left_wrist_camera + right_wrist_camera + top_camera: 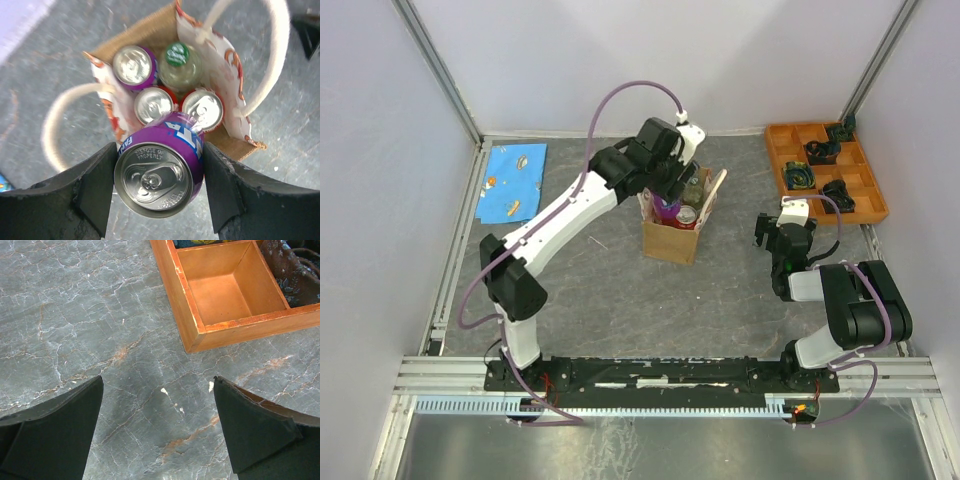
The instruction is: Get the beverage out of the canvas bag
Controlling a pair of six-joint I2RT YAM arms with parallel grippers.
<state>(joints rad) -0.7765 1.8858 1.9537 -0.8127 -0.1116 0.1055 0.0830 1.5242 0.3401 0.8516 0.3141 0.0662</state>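
Note:
My left gripper point(159, 167) is shut on a purple beverage can point(152, 182), one finger pressing each side, top end facing the camera. The can hangs over the open canvas bag point(145, 35), which stands upright on the table with cream loop handles point(270, 50). Inside the bag I see another purple can point(132, 65), a green-capped bottle point(177, 55) and two red cans point(202, 107). From above, the left gripper point(670, 178) is over the bag point(670, 240), the held can point(665, 208) at its mouth. My right gripper point(157, 385) is open over bare table, empty.
An orange compartment tray point(775, 160) with dark items sits at the back right; its corner point(180, 295) lies just ahead of the right gripper point(775, 235). A blue patterned cloth point(515, 180) lies at the back left. Walls enclose the table on three sides.

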